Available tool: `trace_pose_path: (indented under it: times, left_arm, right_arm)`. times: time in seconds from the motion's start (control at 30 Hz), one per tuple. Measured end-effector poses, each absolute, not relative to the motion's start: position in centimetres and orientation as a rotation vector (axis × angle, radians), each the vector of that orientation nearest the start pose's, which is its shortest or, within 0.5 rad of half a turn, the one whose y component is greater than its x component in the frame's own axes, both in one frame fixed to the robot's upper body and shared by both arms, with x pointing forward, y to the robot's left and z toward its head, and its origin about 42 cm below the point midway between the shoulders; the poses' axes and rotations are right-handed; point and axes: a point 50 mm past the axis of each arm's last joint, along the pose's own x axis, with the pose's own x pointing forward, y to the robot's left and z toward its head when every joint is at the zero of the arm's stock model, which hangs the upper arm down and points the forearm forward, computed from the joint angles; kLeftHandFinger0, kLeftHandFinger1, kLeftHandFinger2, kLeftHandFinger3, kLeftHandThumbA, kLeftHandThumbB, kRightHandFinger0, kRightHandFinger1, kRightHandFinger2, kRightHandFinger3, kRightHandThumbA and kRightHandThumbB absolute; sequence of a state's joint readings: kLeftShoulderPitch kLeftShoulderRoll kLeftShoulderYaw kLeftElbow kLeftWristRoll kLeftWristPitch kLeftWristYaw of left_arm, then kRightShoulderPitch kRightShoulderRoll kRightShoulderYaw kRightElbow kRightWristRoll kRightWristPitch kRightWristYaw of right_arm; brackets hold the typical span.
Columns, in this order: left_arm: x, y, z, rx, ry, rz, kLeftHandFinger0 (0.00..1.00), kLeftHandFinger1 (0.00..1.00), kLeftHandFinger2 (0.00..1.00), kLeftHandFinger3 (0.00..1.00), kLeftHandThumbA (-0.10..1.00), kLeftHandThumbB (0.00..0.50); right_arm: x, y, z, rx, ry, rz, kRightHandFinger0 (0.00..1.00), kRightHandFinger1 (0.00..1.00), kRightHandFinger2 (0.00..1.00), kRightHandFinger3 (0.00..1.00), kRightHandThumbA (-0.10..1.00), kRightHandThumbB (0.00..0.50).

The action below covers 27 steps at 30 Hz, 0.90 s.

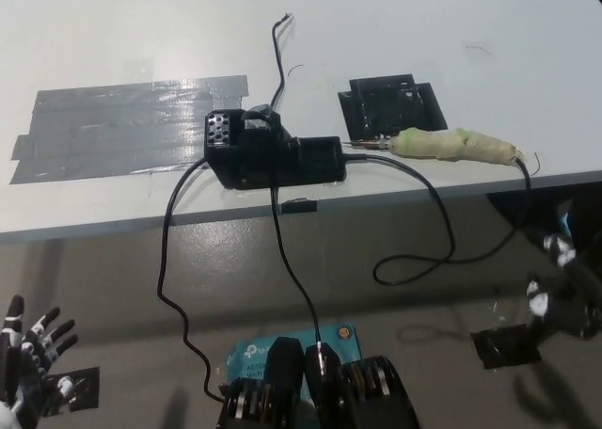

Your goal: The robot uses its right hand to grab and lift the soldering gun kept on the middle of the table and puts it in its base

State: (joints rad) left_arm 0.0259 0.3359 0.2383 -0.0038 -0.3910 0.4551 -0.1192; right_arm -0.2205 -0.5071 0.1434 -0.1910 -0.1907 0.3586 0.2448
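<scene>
The soldering gun has a handle wrapped in pale yellow-green tape. It lies flat on the white table near the front edge, right of centre, with its metal tip pointing left. That tip almost touches the black base at the table's middle. A black cable runs from the handle's right end, loops down below the table edge and returns to the base. My black right hand hangs below the table edge at the right, under the gun, fingers apart and holding nothing. My left hand rests at the lower left, fingers spread.
A black flat plate lies just behind the gun. A wide patch of grey tape covers the table's left part. More black cables drop from the base over the front edge. Black tape squares mark the floor.
</scene>
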Motion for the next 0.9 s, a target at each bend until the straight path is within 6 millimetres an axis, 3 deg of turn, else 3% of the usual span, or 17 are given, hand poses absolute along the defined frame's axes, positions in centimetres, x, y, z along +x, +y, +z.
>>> trace_pose_path:
  times: [0.03, 0.07, 0.1, 0.17, 0.23, 0.3, 0.47, 0.5, 0.57, 0.7, 0.8, 0.9]
  left_arm:
    - [26.3, 37.7, 9.9, -0.126, 0.385, 0.094, 1.00, 1.00, 1.00, 1.00, 1.00, 0.000]
    - [26.2, 37.6, 9.8, -0.128, 0.388, 0.090, 1.00, 1.00, 1.00, 1.00, 1.00, 0.000]
    - [26.2, 37.6, 9.8, -0.129, 0.389, 0.089, 1.00, 1.00, 1.00, 1.00, 1.00, 0.000]
    - [26.2, 37.5, 9.8, -0.132, 0.388, 0.084, 1.00, 1.00, 1.00, 1.00, 1.00, 0.000]
    - [26.2, 37.5, 9.9, -0.133, 0.387, 0.082, 1.00, 1.00, 1.00, 1.00, 1.00, 0.000]
    - [26.1, 37.7, 9.9, -0.130, 0.390, 0.083, 1.00, 1.00, 1.00, 1.00, 1.00, 0.000]
    - [26.1, 37.9, 10.0, -0.134, 0.389, 0.082, 1.00, 1.00, 1.00, 1.00, 1.00, 0.000]
    - [26.1, 37.9, 10.0, -0.134, 0.388, 0.082, 1.00, 1.00, 1.00, 1.00, 1.00, 0.000]
    - [26.1, 38.0, 10.0, -0.132, 0.388, 0.082, 1.00, 1.00, 1.00, 1.00, 1.00, 0.000]
    - [26.0, 38.3, 10.2, -0.127, 0.390, 0.082, 1.00, 1.00, 1.00, 1.00, 1.00, 0.000]
    - [25.7, 38.7, 10.2, -0.117, 0.397, 0.084, 1.00, 1.00, 1.00, 1.00, 1.00, 0.000]
    - [25.4, 39.1, 10.1, -0.109, 0.405, 0.082, 1.00, 1.00, 1.00, 1.00, 1.00, 0.000]
  right_arm:
    - [34.3, -30.0, 21.4, -0.717, 0.000, 0.262, 0.93, 0.98, 0.95, 1.00, -0.03, 0.201]
    - [35.1, -29.5, 23.4, -0.727, -0.075, 0.256, 0.97, 1.00, 0.94, 1.00, 0.02, 0.213]
    - [35.3, -29.3, 24.1, -0.732, -0.102, 0.254, 0.99, 1.00, 0.94, 1.00, 0.04, 0.221]
    - [36.8, -28.5, 27.5, -0.755, -0.220, 0.247, 1.00, 1.00, 0.91, 1.00, 0.02, 0.247]
    - [37.7, -28.0, 29.7, -0.767, -0.305, 0.240, 1.00, 1.00, 0.94, 0.99, 0.17, 0.266]
    - [38.9, -27.5, 31.5, -0.774, -0.379, 0.211, 1.00, 1.00, 1.00, 1.00, 0.31, 0.283]
    - [43.5, -26.4, 35.7, -0.860, -0.446, 0.154, 1.00, 1.00, 1.00, 1.00, 0.34, 0.330]
    - [44.2, -26.3, 36.2, -0.874, -0.450, 0.148, 1.00, 1.00, 1.00, 1.00, 0.42, 0.328]
    - [46.3, -25.8, 36.7, -0.919, -0.419, 0.151, 1.00, 1.00, 1.00, 1.00, 0.45, 0.320]
    - [49.8, -24.9, 34.8, -1.055, -0.276, 0.209, 1.00, 1.00, 1.00, 1.00, 0.42, 0.338]
    - [51.4, -24.3, 33.0, -1.120, -0.181, 0.256, 1.00, 1.00, 1.00, 1.00, 0.69, 0.304]
    - [52.6, -23.9, 31.3, -1.162, -0.102, 0.289, 1.00, 1.00, 1.00, 1.00, 0.73, 0.260]
